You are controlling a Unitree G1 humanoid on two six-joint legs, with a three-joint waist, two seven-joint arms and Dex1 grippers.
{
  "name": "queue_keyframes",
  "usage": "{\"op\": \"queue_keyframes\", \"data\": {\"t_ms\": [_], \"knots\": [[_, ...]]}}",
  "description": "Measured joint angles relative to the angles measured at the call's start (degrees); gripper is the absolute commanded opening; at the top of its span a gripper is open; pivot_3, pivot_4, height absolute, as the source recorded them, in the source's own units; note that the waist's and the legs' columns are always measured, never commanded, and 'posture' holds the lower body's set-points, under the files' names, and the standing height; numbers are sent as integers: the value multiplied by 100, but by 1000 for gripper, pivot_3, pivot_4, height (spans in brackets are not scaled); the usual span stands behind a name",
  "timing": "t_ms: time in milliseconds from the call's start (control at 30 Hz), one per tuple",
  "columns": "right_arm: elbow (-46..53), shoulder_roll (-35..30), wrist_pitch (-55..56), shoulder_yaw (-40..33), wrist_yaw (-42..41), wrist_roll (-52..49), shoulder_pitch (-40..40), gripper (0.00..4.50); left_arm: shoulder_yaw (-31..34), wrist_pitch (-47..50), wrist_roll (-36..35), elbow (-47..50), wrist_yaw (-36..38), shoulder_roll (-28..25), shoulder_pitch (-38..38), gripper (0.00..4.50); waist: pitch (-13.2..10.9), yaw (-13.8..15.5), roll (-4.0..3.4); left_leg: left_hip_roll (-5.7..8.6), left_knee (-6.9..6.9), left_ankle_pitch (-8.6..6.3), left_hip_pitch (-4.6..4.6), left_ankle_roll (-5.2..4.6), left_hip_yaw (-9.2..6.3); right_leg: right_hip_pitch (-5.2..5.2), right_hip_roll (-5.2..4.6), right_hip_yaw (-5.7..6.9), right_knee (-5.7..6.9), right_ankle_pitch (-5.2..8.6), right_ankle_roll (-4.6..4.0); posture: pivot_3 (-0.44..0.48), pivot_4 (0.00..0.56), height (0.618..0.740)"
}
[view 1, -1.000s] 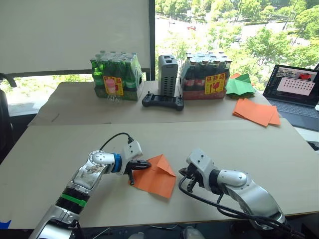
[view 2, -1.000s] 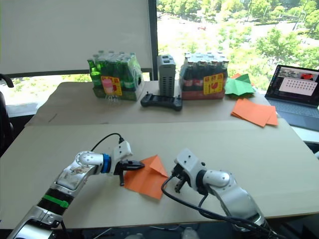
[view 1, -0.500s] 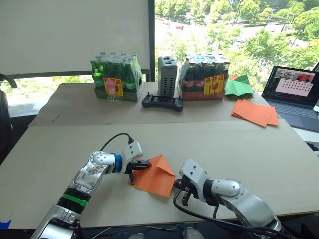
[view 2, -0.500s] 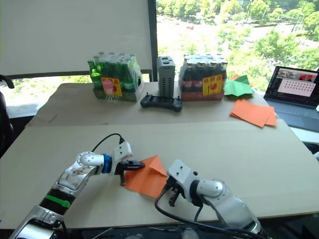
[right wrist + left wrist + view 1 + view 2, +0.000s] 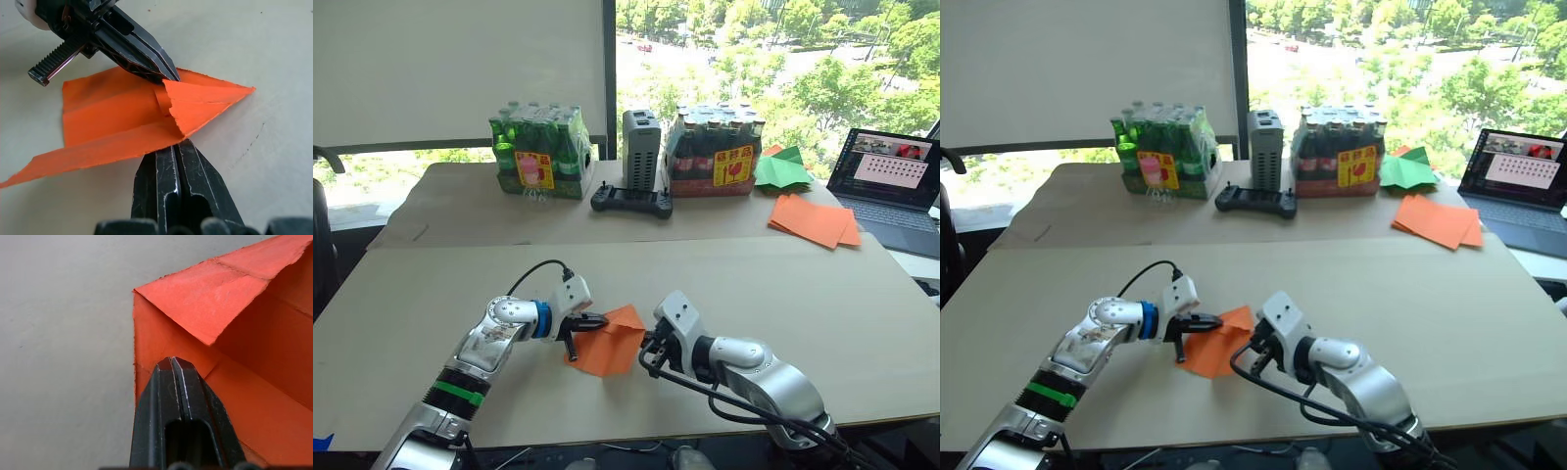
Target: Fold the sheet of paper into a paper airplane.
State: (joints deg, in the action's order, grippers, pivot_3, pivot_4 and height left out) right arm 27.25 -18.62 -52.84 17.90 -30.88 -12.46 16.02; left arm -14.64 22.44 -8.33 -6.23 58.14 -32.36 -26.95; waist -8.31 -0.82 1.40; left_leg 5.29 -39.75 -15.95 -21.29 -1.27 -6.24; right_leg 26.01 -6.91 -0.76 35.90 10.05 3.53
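The sheet of paper (image 5: 609, 346) is a creased orange piece lying on the near table between my two grippers. My left gripper (image 5: 598, 320) is shut, its tips pressing down on the paper's far left part beside a folded corner (image 5: 205, 298). From the right, my right gripper (image 5: 647, 351) is also shut. Its fingertips (image 5: 176, 144) touch the lower edge of a flap (image 5: 117, 147) that stands lifted off the table. I see no paper between either pair of fingers. The paper's pointed corner (image 5: 239, 90) rests on the table.
At the back of the far table (image 5: 460, 211) stand a pack of green bottles (image 5: 540, 157), a grey box (image 5: 642, 147), a black controller (image 5: 631, 201) and a pack of dark bottles (image 5: 717, 155). Green papers (image 5: 783, 168), a stack of flat orange sheets (image 5: 815, 219) and a laptop (image 5: 891, 186) lie at the right.
My right gripper has moved left to the paper's right edge and pushed it up and leftward, so the paper looks narrower. The left gripper has stayed in place.
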Motion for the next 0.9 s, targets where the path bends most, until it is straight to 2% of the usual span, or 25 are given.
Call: {"op": "queue_keyframes", "data": {"t_ms": [67, 367, 900], "knots": [[-98, 46, 58, 20, 55, 6, 104, 0, -1, 75, -3, 200, 11, -21, -2, 30, 0, 0, 0, 2, 0, 0, -9, 0, 0, 8, 0, -1, -1, -16, -26, 0, 150, 699], [-495, 218, 219, 138, 189, 39, 366, 0, -39, 375, -3, 627, 46, -3, -2, 30, -1, 0, -1, 2, 0, 0, -14, 0, 0, 11, 2, -1, -3, -17, -28, 0, 150, 699], [-838, 511, 391, 298, 273, 106, 724, 0, -192, 266, 95, 26, 94, 439, -126, 30, 0, 6, -1, 3, -2, 0, -13, 0, 1, 10, 3, -2, -2, -19, -30, 0, 150, 699]]}}
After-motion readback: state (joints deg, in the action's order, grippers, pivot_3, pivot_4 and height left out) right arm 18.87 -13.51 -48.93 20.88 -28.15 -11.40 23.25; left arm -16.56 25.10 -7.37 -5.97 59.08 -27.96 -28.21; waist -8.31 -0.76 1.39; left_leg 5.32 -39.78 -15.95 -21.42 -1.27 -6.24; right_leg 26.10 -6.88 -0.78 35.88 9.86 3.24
